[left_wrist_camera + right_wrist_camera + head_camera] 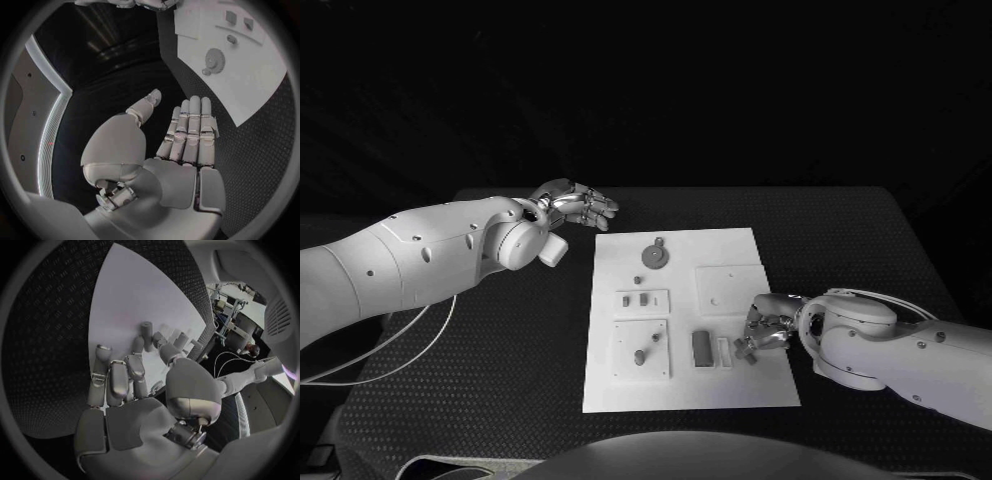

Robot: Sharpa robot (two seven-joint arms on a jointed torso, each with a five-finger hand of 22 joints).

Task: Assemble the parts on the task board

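- My right hand [769, 330] is curled over the parts [710, 349], holding nothing.
- My left hand [577, 208] is spread.
- I might knock a part off the board [733, 250].

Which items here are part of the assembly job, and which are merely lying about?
Job: task board; round part; dark block part; right hand at the board's right edge; left hand, open off the board's corner.
Lying about: white cable; black table.

White task board [733, 390] w/ grey parts [701, 348], black dimpled table [488, 400], silver hands.
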